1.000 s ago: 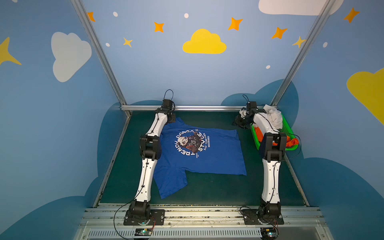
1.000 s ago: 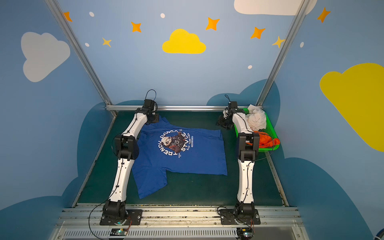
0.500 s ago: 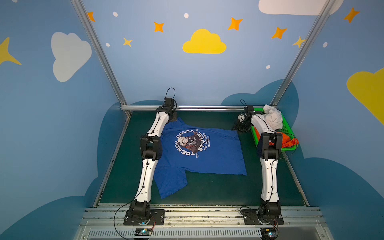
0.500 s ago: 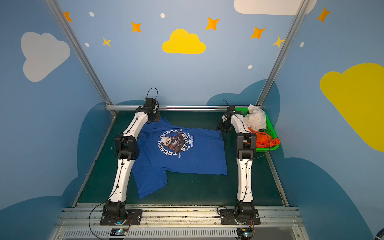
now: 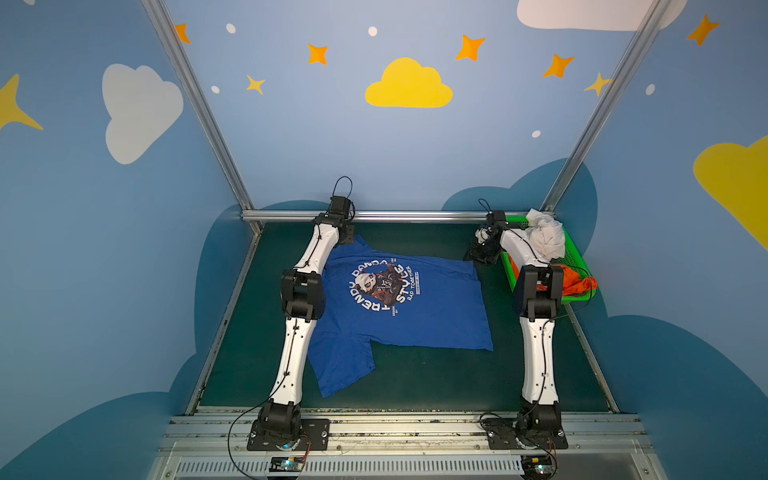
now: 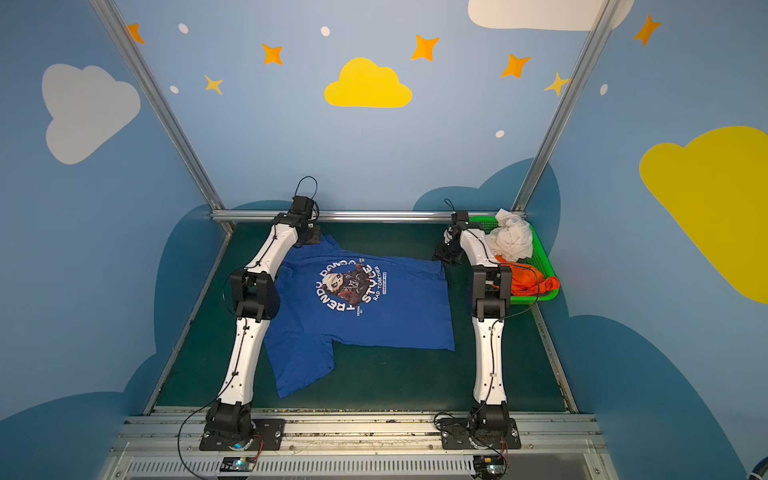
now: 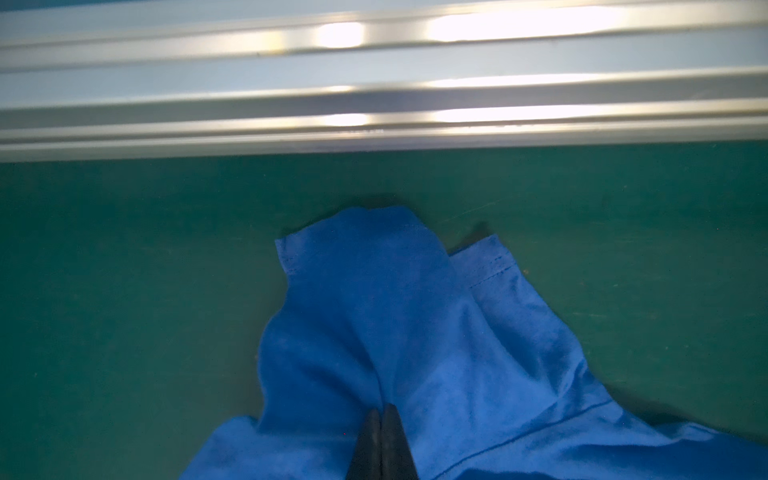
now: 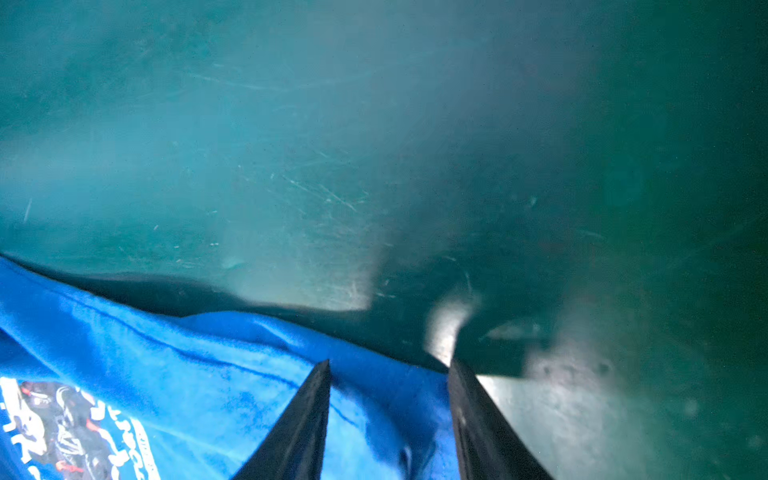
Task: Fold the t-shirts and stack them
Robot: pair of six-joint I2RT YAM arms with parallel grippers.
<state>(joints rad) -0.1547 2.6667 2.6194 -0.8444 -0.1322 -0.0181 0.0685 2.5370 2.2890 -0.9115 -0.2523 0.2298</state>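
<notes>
On the mat (image 5: 415, 386) the blue shirt (image 5: 415, 316) lay spread, print up. At its far sleeve the left gripper (image 7: 380, 415) was clamped on the cloth. The right gripper (image 8: 388, 365) stood with jaws apart over the far hem corner. Beyond, a basket (image 5: 575, 251) held the white shirt (image 5: 546, 239) and the orange shirt (image 5: 575, 284).

Blue t-shirt (image 5: 436, 316); orange t-shirt (image 5: 575, 284); green basket (image 5: 575, 251).

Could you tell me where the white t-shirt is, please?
In both top views, the white t-shirt lies bunched in the green basket, far right, behind the orange t-shirt.
</notes>
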